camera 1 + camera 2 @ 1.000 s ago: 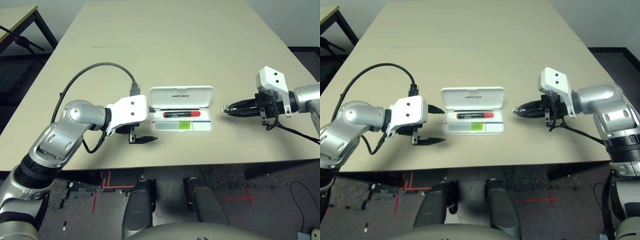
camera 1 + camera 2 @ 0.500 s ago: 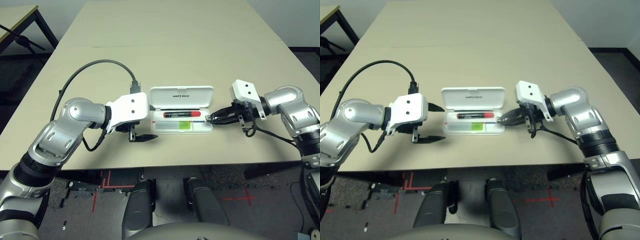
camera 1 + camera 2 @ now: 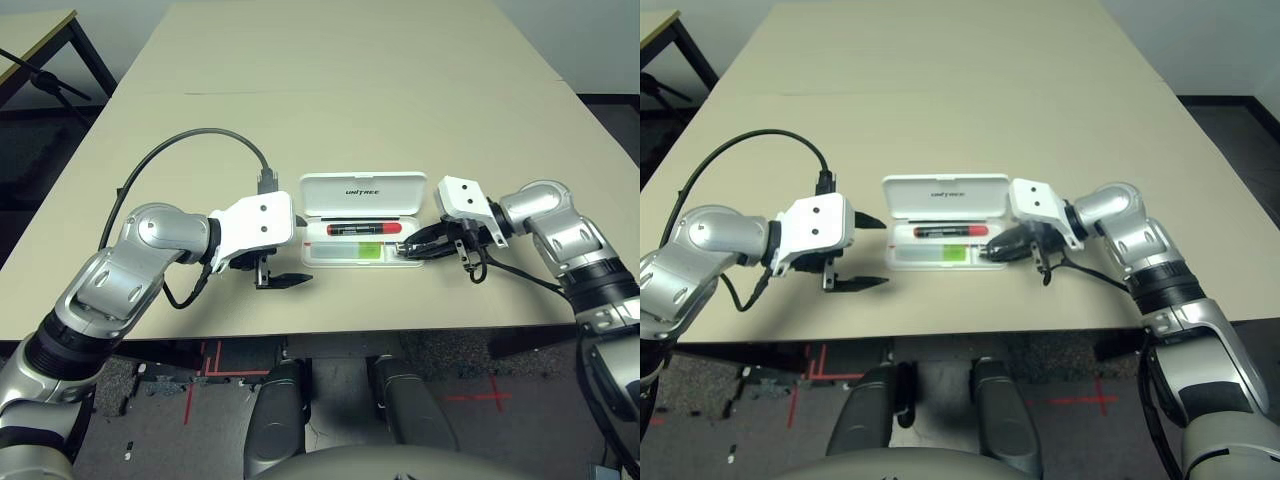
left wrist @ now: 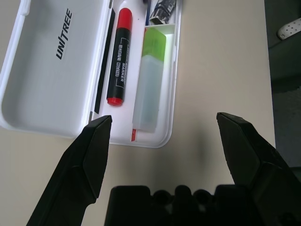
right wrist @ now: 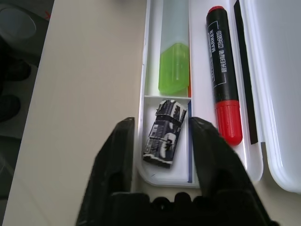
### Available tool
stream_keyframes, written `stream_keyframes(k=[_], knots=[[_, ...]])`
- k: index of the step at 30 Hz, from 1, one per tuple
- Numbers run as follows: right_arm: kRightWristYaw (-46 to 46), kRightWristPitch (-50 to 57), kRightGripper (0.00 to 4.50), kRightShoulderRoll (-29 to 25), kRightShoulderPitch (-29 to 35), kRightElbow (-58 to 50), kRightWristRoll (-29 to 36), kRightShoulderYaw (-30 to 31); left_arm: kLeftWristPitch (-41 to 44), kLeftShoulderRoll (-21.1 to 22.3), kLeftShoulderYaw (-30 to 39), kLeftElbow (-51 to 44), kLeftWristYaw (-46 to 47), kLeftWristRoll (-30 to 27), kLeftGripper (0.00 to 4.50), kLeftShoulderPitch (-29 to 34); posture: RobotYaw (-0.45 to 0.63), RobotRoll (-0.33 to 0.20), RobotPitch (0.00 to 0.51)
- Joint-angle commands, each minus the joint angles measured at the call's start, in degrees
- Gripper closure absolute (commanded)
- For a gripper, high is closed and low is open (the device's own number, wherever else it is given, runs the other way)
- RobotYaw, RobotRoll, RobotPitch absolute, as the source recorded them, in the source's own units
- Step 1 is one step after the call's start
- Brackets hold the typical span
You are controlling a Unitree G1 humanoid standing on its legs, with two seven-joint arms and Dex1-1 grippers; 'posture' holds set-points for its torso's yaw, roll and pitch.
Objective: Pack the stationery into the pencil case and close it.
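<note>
Over on the left of the table, our left gripper sits at about 9 o'clock from the pencil case, jaws spread wide and holding nothing. In its wrist view both black fingers frame bare tabletop, with the case's short end just ahead of them.

Moving to the middle, the case lies open and flat, lid folded back toward 12 o'clock, long axis running 9 to 3 across our view. Inside the tray, the red marker lies along the hinge side and the green highlighter lies parallel to it on the near side, both lined up with the case.

At the 3 o'clock end, our right gripper has its tips over the tray's end compartment. From its wrist view the jaws are partly open, and the little black-and-silver piece lies in that compartment between the two fingers. We honestly can't tell if the pads are touching it or already clear, but it looks like it's resting on the tray floor.

So all three items look packed, and what's left seems to be the close. The bit that matters: the lid hinges along the far long edge, so it has to swing toward 6 o'clock. Both arms sit at the short ends, the right one nearer, but it probably needs to back out of the tray first.
</note>
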Motion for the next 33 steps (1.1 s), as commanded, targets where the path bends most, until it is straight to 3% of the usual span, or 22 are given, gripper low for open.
stream_keyframes(k=[1,3,4,16,26,33], knots=[[0.6,-0.3,0.86,-1.2,-0.6,-0.7,0.9,-1.4,-0.5,0.4,-0.2,0.5,0.1,0.8,0.00,0.6,0.01,0.000,0.136],[1.2,1.2,0.09,-1.9,-0.5,-1.8,2.0,-2.4,-0.5,0.4,-0.2,0.6,0.1,0.8,0.00,0.6,0.01,0.000,0.136],[1.5,2.7,0.04,-2.5,-0.5,-2.7,2.9,-3.1,-0.6,0.3,-0.3,0.7,0.1,0.8,0.00,0.5,0.01,0.000,0.136],[4.9,30.7,0.04,-17.2,2.5,-11.9,16.1,-12.6,-2.8,-0.1,1.4,6.1,0.9,0.6,0.00,1.7,-0.02,0.000,0.137],[5.1,36.3,0.04,-27.2,13.6,-17.6,20.5,-18.6,-3.4,-0.9,2.8,13.2,2.0,1.3,0.00,-0.3,-0.06,0.000,0.135],[4.6,33.5,0.04,-28.9,18.9,-15.0,20.9,-22.9,-2.5,-3.6,3.9,22.2,5.0,2.4,0.00,-4.3,-0.08,0.000,0.134]])
